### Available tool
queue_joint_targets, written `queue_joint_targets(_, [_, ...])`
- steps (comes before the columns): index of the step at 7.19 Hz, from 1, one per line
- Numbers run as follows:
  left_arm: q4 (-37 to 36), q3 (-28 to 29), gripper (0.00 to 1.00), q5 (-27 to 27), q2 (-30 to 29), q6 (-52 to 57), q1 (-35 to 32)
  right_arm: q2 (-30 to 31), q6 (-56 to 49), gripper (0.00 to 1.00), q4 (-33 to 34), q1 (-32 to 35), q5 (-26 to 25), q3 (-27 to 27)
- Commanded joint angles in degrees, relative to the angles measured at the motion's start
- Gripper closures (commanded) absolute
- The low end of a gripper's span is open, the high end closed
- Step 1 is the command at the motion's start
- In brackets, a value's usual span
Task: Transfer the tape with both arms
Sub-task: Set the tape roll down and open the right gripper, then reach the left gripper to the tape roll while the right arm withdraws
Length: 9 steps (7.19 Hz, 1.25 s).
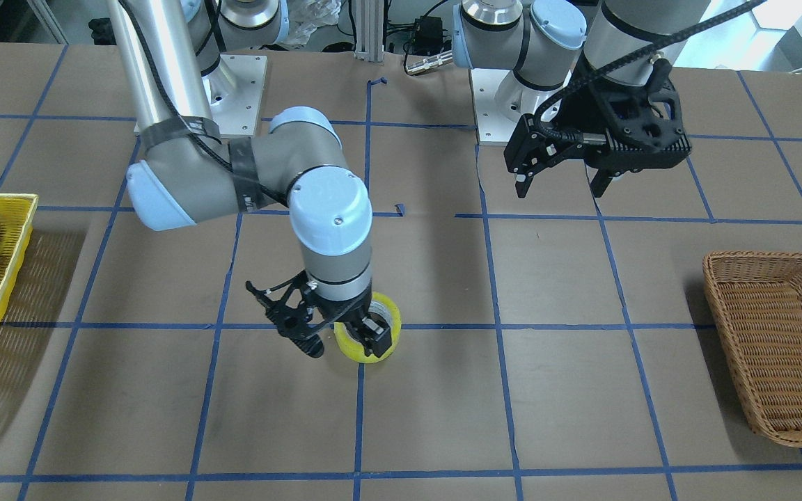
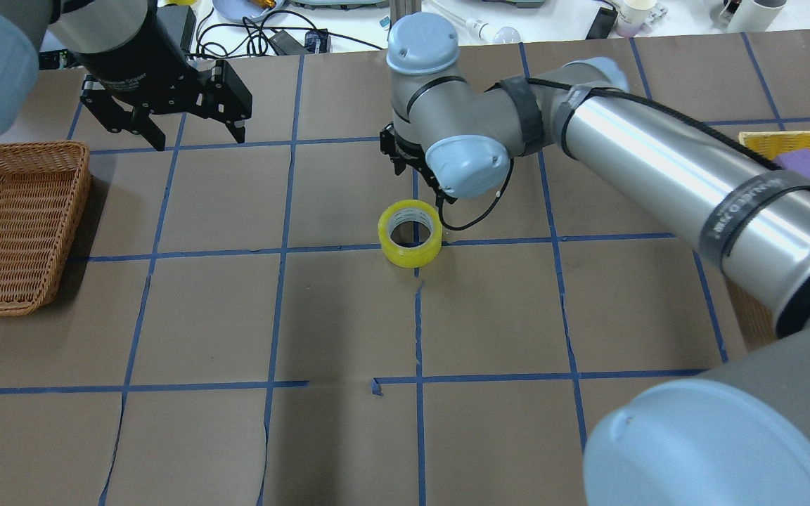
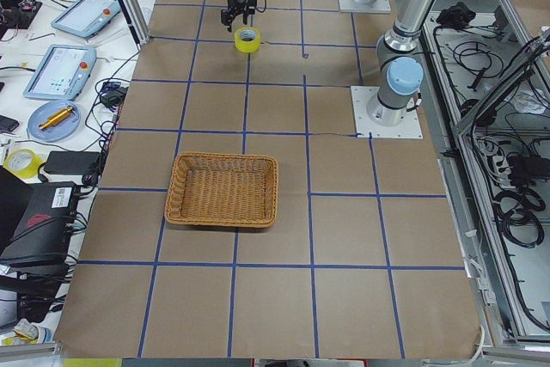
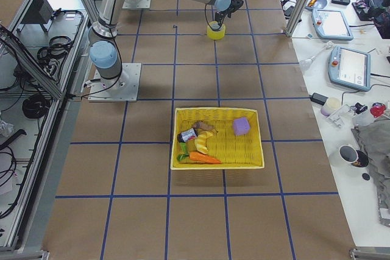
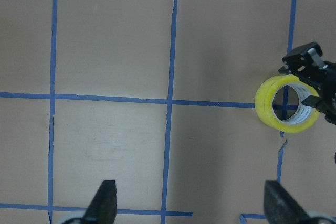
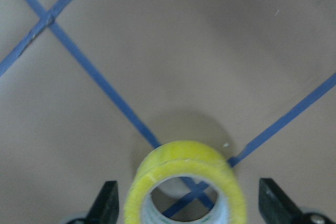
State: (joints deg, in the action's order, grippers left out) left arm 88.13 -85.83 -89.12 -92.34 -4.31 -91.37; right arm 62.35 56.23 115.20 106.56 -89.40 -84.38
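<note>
The yellow tape roll (image 1: 354,350) lies flat on the table near its middle, on a blue grid line; it also shows in the overhead view (image 2: 405,256) and the right wrist view (image 6: 184,156). My right gripper (image 1: 345,346) is open and low over the roll. In the right wrist view the fingertips (image 6: 107,203) stand wide on either side of it. I cannot tell whether they touch it. My left gripper (image 1: 557,184) is open and empty, held above the table well away from the roll; its wrist view shows the roll (image 5: 268,106) at the far right.
A brown wicker basket (image 2: 25,146) stands at the table's end on my left side. A yellow tray (image 4: 216,110) with several small items stands at the end on my right side. Both arm bases are bolted along my table edge.
</note>
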Motion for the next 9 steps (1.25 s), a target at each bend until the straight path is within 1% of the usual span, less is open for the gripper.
queue_joint_targets(1, [-3.11, -3.44, 0.0, 0.09, -2.74, -0.61, -2.74, 11.6, -23.52, 0.0, -12.85, -12.9, 0.27, -0.34])
queue_joint_targets(2, [-10.44, -7.12, 0.0, 0.43, -4.5, -3.05, -4.68, 15.31, -36.41, 0.0, -14.11, -17.14, -0.07, -0.95])
queue_joint_targets(3, [-18.52, -10.03, 0.0, 0.52, -7.38, -7.6, -7.83, 18.83, -44.37, 0.0, -16.91, -19.01, -0.25, -1.83])
queue_joint_targets(4, [-24.61, -12.58, 0.0, 0.44, -11.33, -9.21, -11.43, 21.3, -44.8, 0.0, -19.9, -18.85, -0.34, -2.01])
queue_joint_targets(5, [-32.06, -13.22, 0.0, 1.91, -15.63, -11.66, -14.25, 21.23, -45.32, 0.0, -21.14, -18.94, -0.78, -2.19])
queue_joint_targets(6, [-33.44, -13.4, 0.0, 1.84, -17.94, -12.03, -16.36, 21.23, -44.46, 0.0, -21.33, -18.85, -0.61, -2.19])
queue_joint_targets(7, [-33.46, -13.4, 0.03, 1.58, -19.79, -11.69, -16.47, 21.58, -44.54, 0.0, -23.25, -18.76, -0.43, -2.19])
queue_joint_targets(8, [-33.55, -13.05, 0.05, 1.49, -20.85, -11.43, -16.47, 22.02, -45.06, 0.0, -23.53, -18.76, -0.34, -2.02])
queue_joint_targets(9, [-35.9, -12.96, 0.06, 1.4, -22.17, -11.42, -16.47, 23.33, -45.24, 0.0, -23.53, -18.67, 0.09, -2.02])
